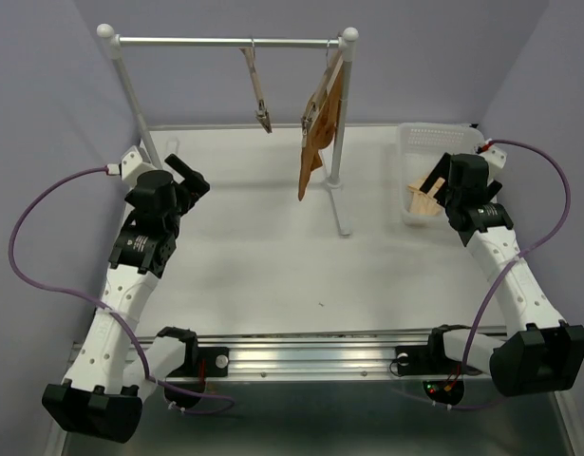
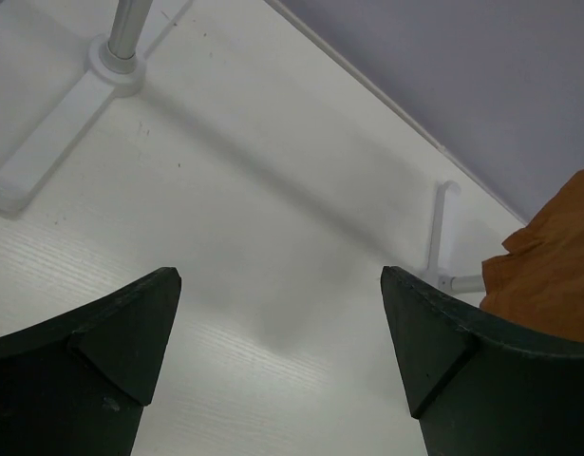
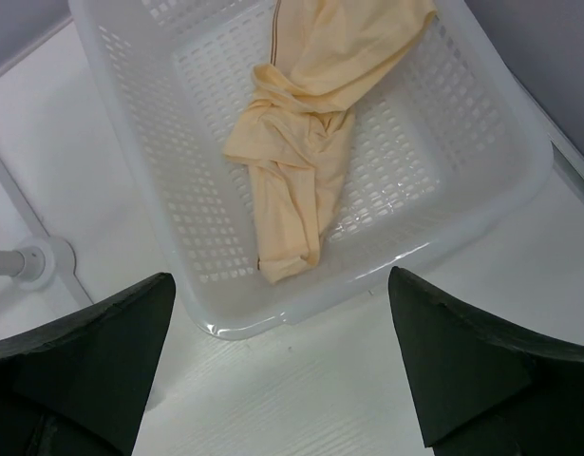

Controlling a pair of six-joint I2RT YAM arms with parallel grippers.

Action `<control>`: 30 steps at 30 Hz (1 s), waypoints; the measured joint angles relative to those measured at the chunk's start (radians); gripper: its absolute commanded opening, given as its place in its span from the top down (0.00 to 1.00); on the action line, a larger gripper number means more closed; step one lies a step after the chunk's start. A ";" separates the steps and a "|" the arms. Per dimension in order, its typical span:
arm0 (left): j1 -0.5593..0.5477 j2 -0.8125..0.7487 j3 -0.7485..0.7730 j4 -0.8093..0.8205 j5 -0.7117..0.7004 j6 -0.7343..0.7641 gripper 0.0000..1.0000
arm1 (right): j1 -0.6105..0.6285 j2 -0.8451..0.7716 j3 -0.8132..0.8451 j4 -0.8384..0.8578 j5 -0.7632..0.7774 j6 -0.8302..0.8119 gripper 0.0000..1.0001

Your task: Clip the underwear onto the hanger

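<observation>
In the white basket [image 3: 443, 142] at the far right of the table [image 1: 273, 256], the underwear [image 3: 301, 142] is seen lying crumpled, pale cream-tan, w/ a bunched fold trailing toward the near rim; it is not yet gripped. The right gripper [image 3: 280, 285] is positioned above that near rim, fingers spread wide apart, nothing between them. The left gripper [image 2: 280, 275] is positioned over bare tabletop near the rack's left post [image 1: 132, 95], fingers likewise apart and empty. The hanger [image 1: 259, 95] is hung by its hook from the rack rail [image 1: 225, 41], bare, w/ one clip visible at its lower end; a rust-brown garment [image 1: 320, 123] is hung just to its right and is to be left alone. Step in hand, as judged: pick-up of the garment from the basket, i.e. the task is at its start. Recommended procedure: the right gripper should be lowered approx. vertically over the thick bunched section at centre, not the thin trailing end, so that several layers are caught. The fingers should be kept clear of the mesh floor and walls, since a snagged basket could be lifted w/ the cloth. The waistband edge should be taken where poss., as that edge is to be presented to the clips. After closure, the lift should be slow until the cloth is clear of the rim.
</observation>
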 measured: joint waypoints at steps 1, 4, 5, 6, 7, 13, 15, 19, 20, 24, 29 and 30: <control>0.000 0.003 0.000 0.003 0.001 0.001 0.01 | 0.000 0.000 0.000 0.003 -0.001 0.000 0.00; 0.000 0.011 0.000 0.007 0.000 0.005 0.01 | 0.000 -0.004 0.000 0.006 -0.011 0.000 0.00; 0.000 0.013 0.000 0.006 -0.002 0.006 0.01 | 0.000 -0.005 0.000 0.006 -0.014 0.000 0.00; 0.000 0.013 0.000 0.006 -0.005 0.006 0.01 | 0.000 -0.007 0.000 0.006 -0.017 0.000 0.00; 0.000 0.012 0.000 0.006 -0.008 0.006 0.01 | 0.000 -0.009 -0.001 0.007 -0.019 0.000 0.00; 0.000 0.009 -0.003 0.006 -0.023 0.007 0.01 | 0.000 -0.016 -0.012 0.013 -0.022 0.000 0.00; 0.000 0.006 -0.007 0.007 -0.032 0.007 0.01 | 0.000 -0.016 -0.016 0.013 -0.022 -0.001 0.00; 0.000 0.001 -0.017 0.003 -0.051 0.006 0.01 | 0.000 -0.007 -0.016 0.016 -0.016 -0.004 0.00; 0.000 0.001 -0.018 0.002 -0.054 0.006 0.01 | 0.000 0.006 -0.016 0.022 -0.009 -0.002 0.00; 0.000 0.001 -0.018 0.002 -0.061 0.006 0.01 | -0.008 0.112 -0.002 0.031 0.014 0.003 0.00; 0.000 0.001 -0.019 0.002 -0.066 0.005 0.01 | -0.087 0.362 0.095 0.034 -0.023 0.001 0.00; 0.000 0.000 -0.020 0.004 -0.066 0.004 0.01 | -0.103 0.415 0.121 0.034 -0.023 -0.002 0.00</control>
